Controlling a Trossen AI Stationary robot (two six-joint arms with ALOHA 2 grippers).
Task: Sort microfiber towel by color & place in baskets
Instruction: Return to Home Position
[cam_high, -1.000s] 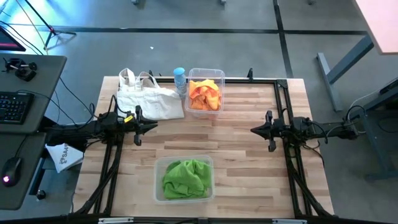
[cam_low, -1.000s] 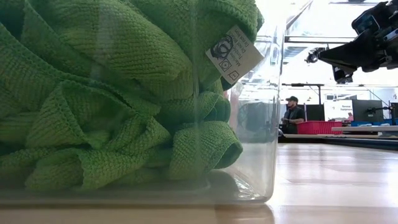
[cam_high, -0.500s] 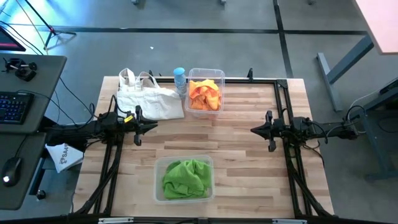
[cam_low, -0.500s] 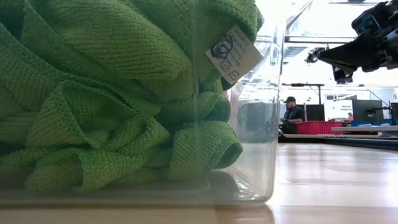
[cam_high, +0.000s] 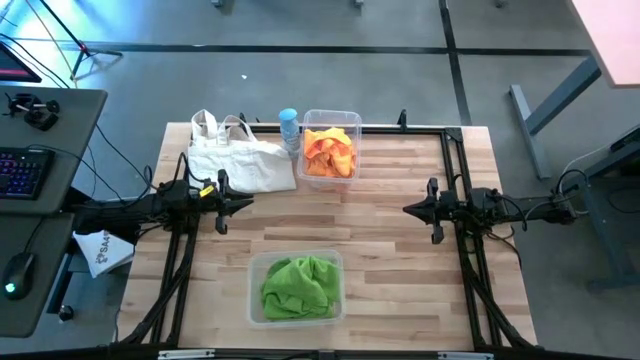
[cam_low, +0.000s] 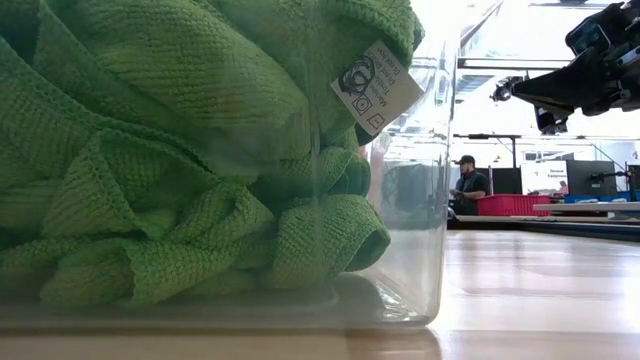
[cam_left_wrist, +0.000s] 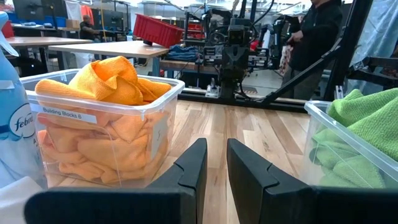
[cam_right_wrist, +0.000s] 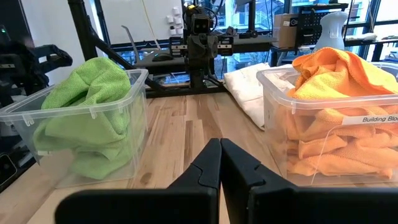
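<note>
A white strip label on the wall of the clear basket holding the orange towels is reading "Building Blocks 6"; in the right wrist view a similar label on the opposite wall is showing only as "Building Blo", cut by the picture's edge. The blue spray bottle beside that basket is showing the letters "Febr". A white tag on the green towel is carrying printed symbols and lines too small to read.
</note>
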